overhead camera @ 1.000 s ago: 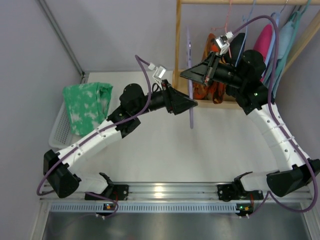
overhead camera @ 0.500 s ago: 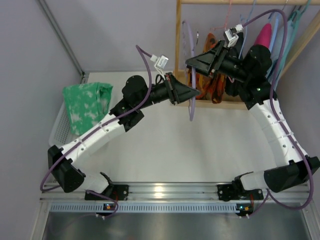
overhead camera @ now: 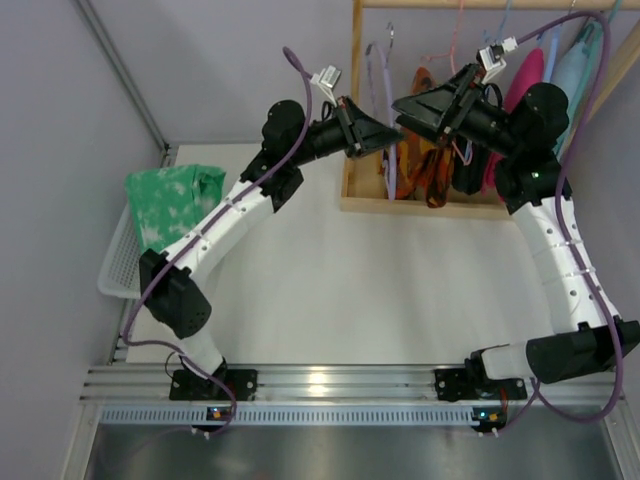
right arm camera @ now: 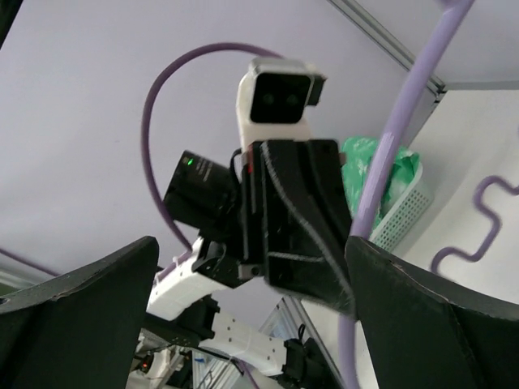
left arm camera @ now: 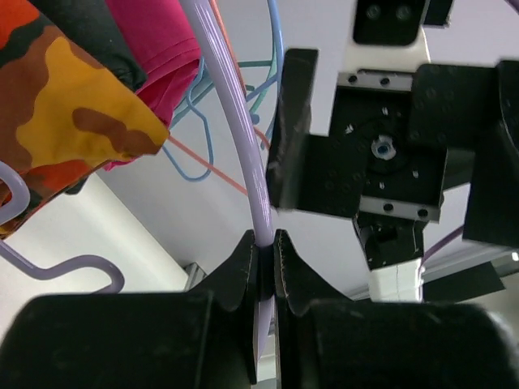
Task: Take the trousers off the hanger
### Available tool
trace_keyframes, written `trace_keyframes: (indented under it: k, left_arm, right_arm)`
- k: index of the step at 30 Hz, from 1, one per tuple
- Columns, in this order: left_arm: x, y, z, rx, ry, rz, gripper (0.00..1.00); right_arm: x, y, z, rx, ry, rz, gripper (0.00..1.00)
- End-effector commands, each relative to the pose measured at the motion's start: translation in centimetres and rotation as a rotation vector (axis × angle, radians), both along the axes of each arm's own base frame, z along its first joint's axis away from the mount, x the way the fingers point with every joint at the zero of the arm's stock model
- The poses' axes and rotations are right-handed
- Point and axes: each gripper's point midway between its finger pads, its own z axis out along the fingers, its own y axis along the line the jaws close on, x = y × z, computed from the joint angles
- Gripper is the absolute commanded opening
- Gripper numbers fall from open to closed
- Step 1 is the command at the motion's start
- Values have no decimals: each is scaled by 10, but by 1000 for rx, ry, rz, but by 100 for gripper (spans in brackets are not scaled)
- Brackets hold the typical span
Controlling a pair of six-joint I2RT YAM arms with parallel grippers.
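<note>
We see the left gripper (left arm camera: 263, 243) closed on the lilac hanger (left arm camera: 243, 146), just beside the wooden rack (overhead camera: 353, 100). The right gripper (right arm camera: 250, 243) is wide open, holding nothing. The green garment (overhead camera: 170, 215) lies in a basket (overhead camera: 115, 265) well left of the rack.

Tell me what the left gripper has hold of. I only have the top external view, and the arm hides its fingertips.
Observer: The left wrist view shows the left gripper shut on the thin lilac plastic hanger.
Operator: Report the right gripper too.
Observer: Its own wrist camera shows the right gripper wide open and gripping nothing. The hanger's bar runs close past one finger.
Operator: Check that bar for cloth.
Observer: The stretch seen from the left wrist is bare. An orange camouflage garment hangs off to one side of it.
</note>
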Motion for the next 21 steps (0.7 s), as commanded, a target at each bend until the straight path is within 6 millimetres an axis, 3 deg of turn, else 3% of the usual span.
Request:
trace_keyframes:
  k: [1,2,3,5,8,14,21]
  left_arm:
    - [-4,5,60,-126,-118,-63,0]
    - [2,5,63,-133,-117,-56,0]
    - [4,9,78,-159,-148,-45,0]
    - [17,8,80,-177,-157,-29,0]
    - [18,10,97,-216,-192,-33,0]
    - [27,8,102,-233,-203,-3,0]
    - [61,7,80,-206,-134,53,0]
  right_arm:
    - [-39,-9,51,17,-225,13,99]
    - [-41,-11,52,14,-238,10,99]
    - [-44,-12,54,13,-247,9,99]
    - [-52,-14,56,11,-272,7,99]
    - [-59,-17,55,0,-293,1,99]
    - [-78,-22,64,7,-342,6,100]
    - [-79,-28,68,-3,-352,-18,100]
